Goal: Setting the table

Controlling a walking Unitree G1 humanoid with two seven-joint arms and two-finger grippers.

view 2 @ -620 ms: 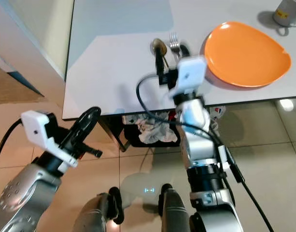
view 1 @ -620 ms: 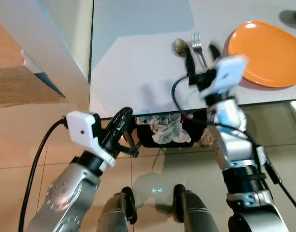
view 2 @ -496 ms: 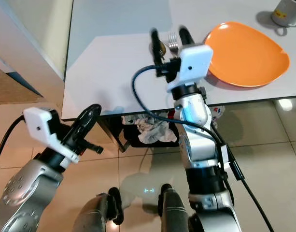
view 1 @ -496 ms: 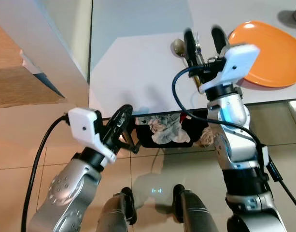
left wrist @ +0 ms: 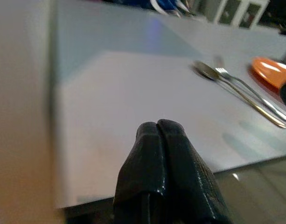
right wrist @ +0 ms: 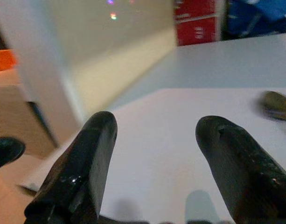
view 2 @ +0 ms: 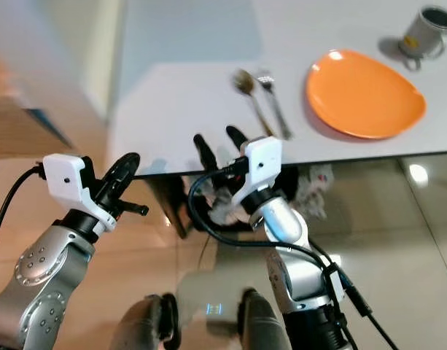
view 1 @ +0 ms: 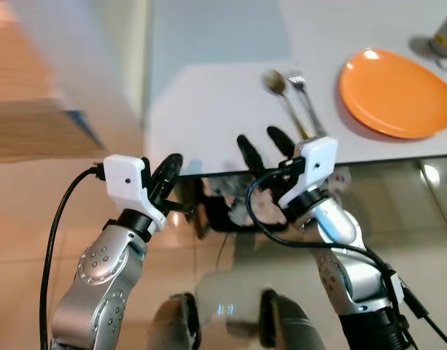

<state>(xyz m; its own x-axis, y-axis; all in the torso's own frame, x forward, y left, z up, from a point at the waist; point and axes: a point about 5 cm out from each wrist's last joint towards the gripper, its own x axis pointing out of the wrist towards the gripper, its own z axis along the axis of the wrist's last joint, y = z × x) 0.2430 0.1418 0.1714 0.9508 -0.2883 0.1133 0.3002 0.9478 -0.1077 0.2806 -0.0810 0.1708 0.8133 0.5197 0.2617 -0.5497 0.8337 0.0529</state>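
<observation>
A spoon and a fork lie side by side on the white table, left of an orange plate. A grey mug stands beyond the plate at the far right. My right gripper is open and empty, held at the table's front edge, nearer me than the cutlery. My left gripper is shut with nothing in it, just off the table's front left corner. The left wrist view shows its closed fingers low before the tabletop, with the spoon and fork farther off.
A bin with crumpled paper sits under the table's front edge. A white wall or cabinet runs along the left. Tiled floor spreads on my side of the table.
My right gripper has drawn back from over the spoon and fork to the table's front edge, empty. The camera view has shifted and blurred. The left arm has moved too.
</observation>
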